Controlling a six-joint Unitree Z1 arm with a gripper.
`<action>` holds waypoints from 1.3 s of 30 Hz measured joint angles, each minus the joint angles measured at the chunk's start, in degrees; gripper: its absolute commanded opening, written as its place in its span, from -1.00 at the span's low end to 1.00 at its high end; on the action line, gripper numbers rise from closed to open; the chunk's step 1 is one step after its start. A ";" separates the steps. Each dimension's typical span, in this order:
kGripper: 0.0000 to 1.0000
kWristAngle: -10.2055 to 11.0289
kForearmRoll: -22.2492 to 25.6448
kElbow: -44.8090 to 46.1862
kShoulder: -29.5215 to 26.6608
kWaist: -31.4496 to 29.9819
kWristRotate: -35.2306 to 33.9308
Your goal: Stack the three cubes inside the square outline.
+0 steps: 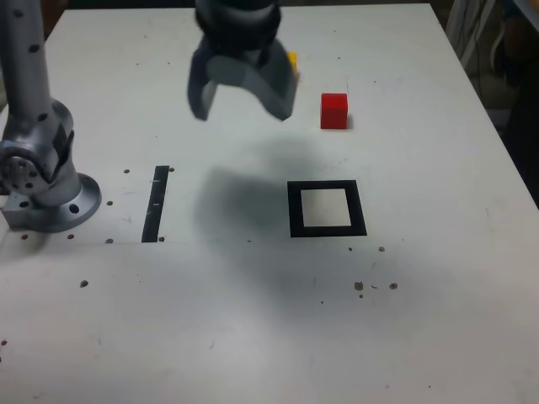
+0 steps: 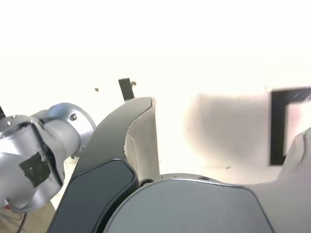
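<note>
One desk (image 1: pixel 438 311), pale and marked with scattered dark specks, by which the whole work area is carried. One arm base (image 1: pixel 55 202), mounted at the exterior view's left edge, presumably so that the surface is left within reach. One end effector (image 1: pixel 246 101), raised above the desk, its jaws spread wide and nothing grasped between them; the height is probably kept so that cubes can be cleared in travel. One square outline (image 1: pixel 295 210) in black tape, pale-centred, with no cube inside; by it the stacking spot is presumably fixed. One tape strip (image 1: pixel 156 204), straight and black, laid between arm base and outline; its purpose cannot be told. One red cube (image 1: pixel 333 112), set beyond the outline in the exterior view, well apart from it. One yellow cube (image 1: pixel 292 61), partly hidden behind the end effector. A green cube is not seen; no stack has been started.
</note>
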 measured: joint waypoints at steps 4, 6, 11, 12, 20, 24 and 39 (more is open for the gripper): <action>0.95 0.72 2.13 -7.45 4.80 4.05 2.14; 0.95 0.77 3.02 -11.04 6.62 5.66 3.14; 0.94 0.87 4.66 -20.17 12.95 8.51 5.67; 0.94 0.88 4.52 -22.10 13.77 8.92 5.99; 0.90 0.94 2.31 -30.96 17.33 13.67 9.47; 0.89 1.11 1.77 -30.98 19.85 15.24 10.74; 0.85 -0.10 -3.72 -25.22 24.62 15.75 11.18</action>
